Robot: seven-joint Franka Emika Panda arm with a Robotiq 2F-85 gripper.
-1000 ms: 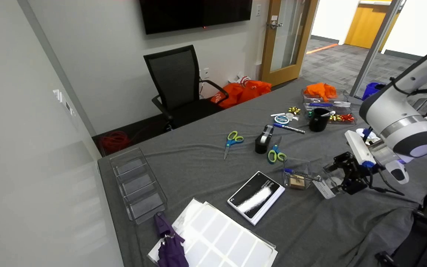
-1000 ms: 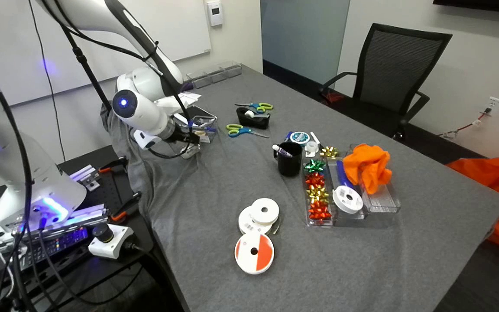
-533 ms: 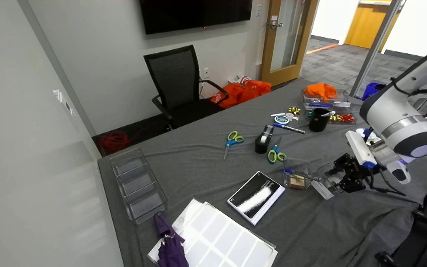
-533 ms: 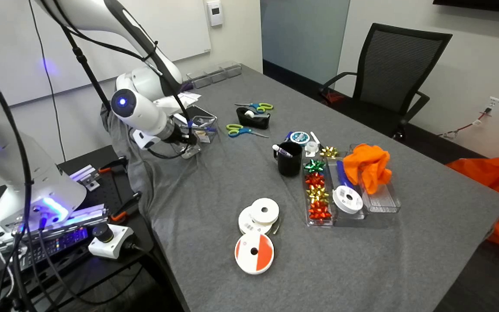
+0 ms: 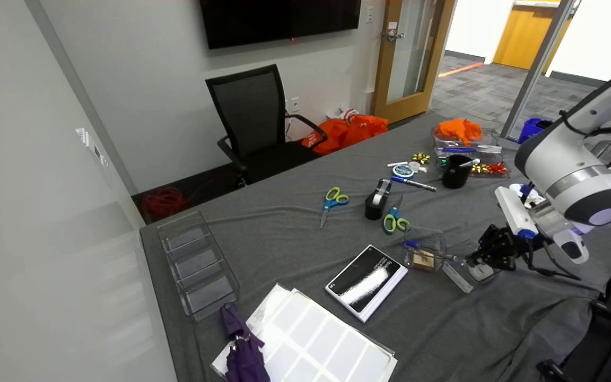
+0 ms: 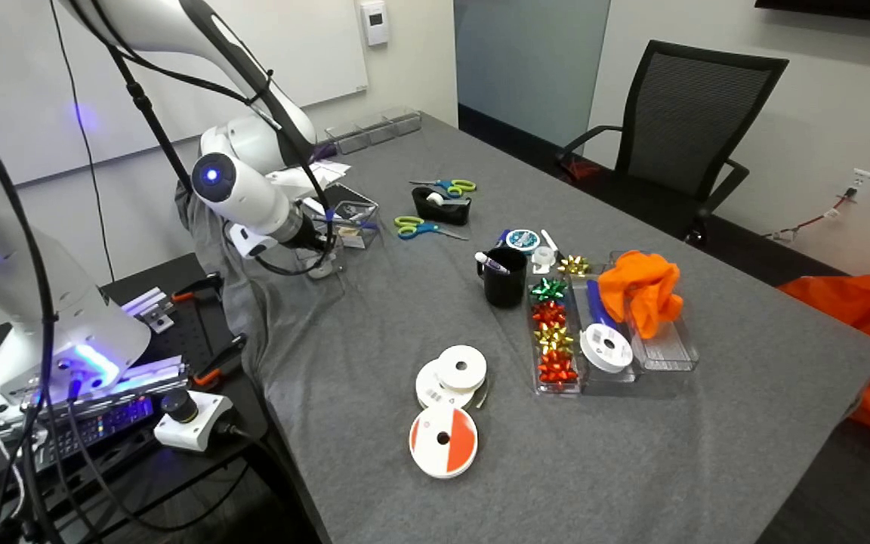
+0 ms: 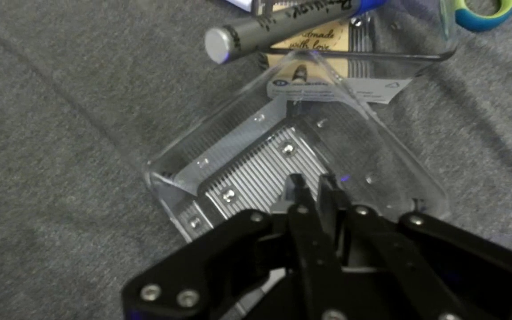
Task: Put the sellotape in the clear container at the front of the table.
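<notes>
The clear container (image 7: 362,142) fills the middle of the wrist view, low and squarish with a ribbed floor. My gripper (image 7: 313,182) reaches down over it; how deep the fingertips sit I cannot tell. A narrow gap parts the fingers, and ribbed floor shows through it. Under them, in an exterior view, a whitish shape (image 5: 480,272) shows at the container; I cannot tell whether it is tape or glare. Which thing is the sellotape is unclear: a black dispenser (image 5: 374,207) holds a tape roll, and a small pale roll (image 6: 543,258) lies by the black mug (image 6: 504,281).
Against the container stands another clear box (image 7: 407,31) with a grey marker (image 7: 282,29) across it and a tan card inside. Scissors (image 5: 394,218), a black-covered book (image 5: 367,280), white ribbon spools (image 6: 442,442) and stepped clear trays (image 5: 199,265) lie around the table.
My fingers have come together from wide apart. The clear container and its white label have shifted slightly, toward the book-side camera's lower edge. The arm itself has barely moved.
</notes>
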